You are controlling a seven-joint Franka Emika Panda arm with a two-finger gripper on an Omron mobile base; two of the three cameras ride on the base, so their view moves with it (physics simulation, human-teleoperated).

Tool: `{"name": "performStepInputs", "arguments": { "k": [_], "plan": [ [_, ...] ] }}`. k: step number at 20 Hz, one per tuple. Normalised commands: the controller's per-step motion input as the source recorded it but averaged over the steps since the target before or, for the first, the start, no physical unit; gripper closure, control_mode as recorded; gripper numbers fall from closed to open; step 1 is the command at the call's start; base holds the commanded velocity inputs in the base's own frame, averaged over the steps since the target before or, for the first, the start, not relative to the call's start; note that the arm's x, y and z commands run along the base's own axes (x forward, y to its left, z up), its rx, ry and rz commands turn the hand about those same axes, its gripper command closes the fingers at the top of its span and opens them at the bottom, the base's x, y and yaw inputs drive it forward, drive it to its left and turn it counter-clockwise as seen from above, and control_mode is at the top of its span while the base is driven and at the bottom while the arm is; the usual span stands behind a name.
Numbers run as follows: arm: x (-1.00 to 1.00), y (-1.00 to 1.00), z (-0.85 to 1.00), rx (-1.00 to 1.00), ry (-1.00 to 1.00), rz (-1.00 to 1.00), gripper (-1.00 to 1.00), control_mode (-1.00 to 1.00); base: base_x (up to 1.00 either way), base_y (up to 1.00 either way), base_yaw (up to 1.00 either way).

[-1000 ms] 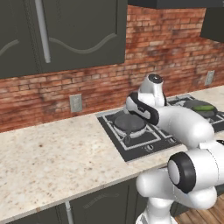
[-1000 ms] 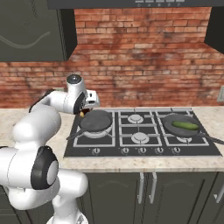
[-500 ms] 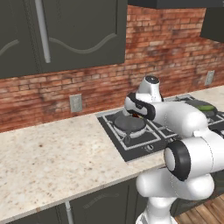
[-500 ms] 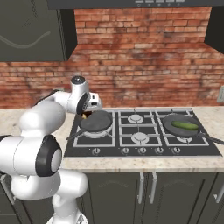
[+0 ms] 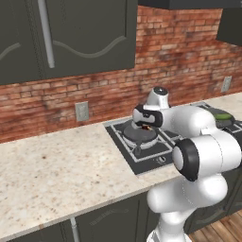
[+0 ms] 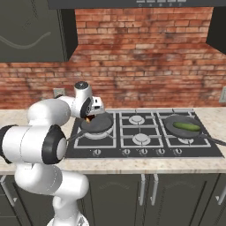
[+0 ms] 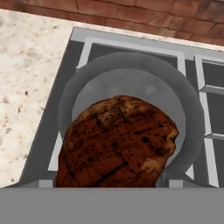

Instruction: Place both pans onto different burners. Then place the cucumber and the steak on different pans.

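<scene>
A dark grey pan (image 6: 102, 123) sits on the front left burner of the black cooktop (image 6: 145, 152), its handle pointing left toward the counter. My gripper (image 6: 91, 115) hangs just above that pan's back edge, shut on the steak (image 6: 90, 118). In the hand view the brown seared steak (image 7: 118, 140) looms close over the pan (image 7: 131, 76); my fingertips show on either side of it. The second pan (image 6: 176, 120) rests on the right burner with the green cucumber (image 6: 186, 126) lying in it. From the left, the gripper (image 5: 145, 124) is over the near pan (image 5: 140, 135).
Two bare burners (image 6: 136, 119) (image 6: 141, 139) lie between the pans. A speckled stone counter (image 5: 56, 165) stretches left of the cooktop. The brick wall (image 6: 145, 66) stands close behind, with dark cabinets (image 5: 71, 33) overhead and a wall socket (image 5: 82, 111).
The hand has shifted slightly right over the left pan, steak still in it. The arm's elbow has risen higher. Pans and cucumber have not moved.
</scene>
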Motion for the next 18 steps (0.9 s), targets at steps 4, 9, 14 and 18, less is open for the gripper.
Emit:
{"name": "performStepInputs", "arguments": {
  "k": [4, 9, 14, 18],
  "plan": [
    [0.08, -0.14, -0.23, -0.03, 0.0, 0.03, 1.0, -1.0, 0.0, 0.0, 0.0],
    [0.15, -0.09, -0.22, -0.02, 0.0, 0.03, 1.0, -1.0, 0.0, 0.0, 0.0],
    [0.18, -0.02, -0.14, -0.01, 0.0, 0.03, 1.0, -1.0, 0.0, 0.0, 0.0],
    [0.15, 0.0, -0.17, -0.01, 0.0, 0.02, 1.0, -1.0, 0.0, 0.0, 0.0]
  ]
}}
